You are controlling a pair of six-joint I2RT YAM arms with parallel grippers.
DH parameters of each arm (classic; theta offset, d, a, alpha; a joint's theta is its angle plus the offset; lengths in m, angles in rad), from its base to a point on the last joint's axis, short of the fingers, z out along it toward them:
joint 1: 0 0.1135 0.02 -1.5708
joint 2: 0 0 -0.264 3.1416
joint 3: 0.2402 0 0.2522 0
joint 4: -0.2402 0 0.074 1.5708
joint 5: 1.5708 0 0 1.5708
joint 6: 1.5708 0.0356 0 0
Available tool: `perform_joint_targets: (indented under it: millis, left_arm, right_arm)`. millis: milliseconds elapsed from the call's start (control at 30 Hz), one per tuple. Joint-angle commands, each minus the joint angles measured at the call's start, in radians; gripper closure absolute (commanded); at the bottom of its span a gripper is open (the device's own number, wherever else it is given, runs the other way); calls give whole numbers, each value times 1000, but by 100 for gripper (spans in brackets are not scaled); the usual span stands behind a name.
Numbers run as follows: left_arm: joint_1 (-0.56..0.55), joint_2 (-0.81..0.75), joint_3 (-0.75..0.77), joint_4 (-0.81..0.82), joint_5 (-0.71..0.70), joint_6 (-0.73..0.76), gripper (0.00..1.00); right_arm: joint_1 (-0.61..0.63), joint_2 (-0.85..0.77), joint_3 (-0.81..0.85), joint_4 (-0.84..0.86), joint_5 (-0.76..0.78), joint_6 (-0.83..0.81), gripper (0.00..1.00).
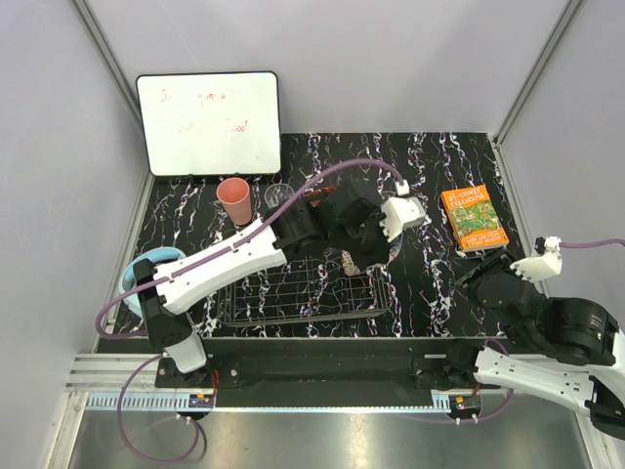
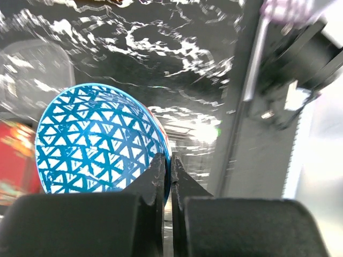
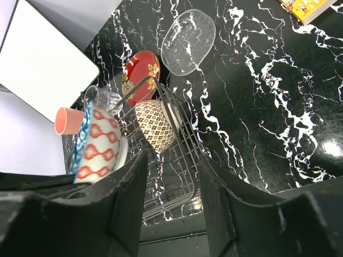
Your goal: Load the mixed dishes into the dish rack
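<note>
My left gripper (image 2: 171, 160) is shut on the rim of the blue patterned bowl (image 2: 91, 142) and holds it on edge above the dish rack (image 1: 293, 293). In the top view the left gripper (image 1: 381, 246) is over the rack's far right corner. The right wrist view shows the held bowl's (image 3: 99, 147) red-patterned outside, the beige bowl (image 3: 155, 126) in the rack (image 3: 185, 155), and the red plate (image 3: 140, 69), clear glass bowl (image 3: 187, 42), glass tumbler (image 3: 99, 96) and pink cup (image 3: 68, 120) on the table behind. My right gripper (image 3: 171, 158) is open and empty, right of the rack.
A white board (image 1: 208, 122) leans at the back left. An orange book (image 1: 474, 217) lies at the right. A light-blue bowl sits at the left edge beside the left arm. The pink cup (image 1: 234, 200) and tumbler (image 1: 276, 195) stand behind the rack.
</note>
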Motion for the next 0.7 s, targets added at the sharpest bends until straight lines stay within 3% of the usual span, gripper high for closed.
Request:
perform_joint_targets:
  millis: [0,100,133,233,300,333,433,667]
  left_arm:
    - [47,-53,94,34,33,-433,100]
    - [125,-66,97,63,190,-616,100]
    - [139,-72,74,82,291,-651,100]
    - [154,-107,39,115,388,-694,100]
    - [203,-141,-20,199,500,-853,100]
    - [226,-156,-120,247,514,-913,100]
    - [289,-170,-215,301,523,-999,100]
    - [317,-170,-426,485,493,-1223,100]
  right_arm:
    - [6,27,-19,-154,39,57,50]
    - [6,39,-38,-154,57,88,52]
    - [8,44,-42,-156,59,99,54]
    - [8,59,-75,-154,68,152,59]
    - [6,64,-105,-139,67,179,60]
    - [8,64,-119,-95,65,169,61]
    - [6,88,-176,15,36,134,62]
    - [6,237,-187,119,7,148,63]
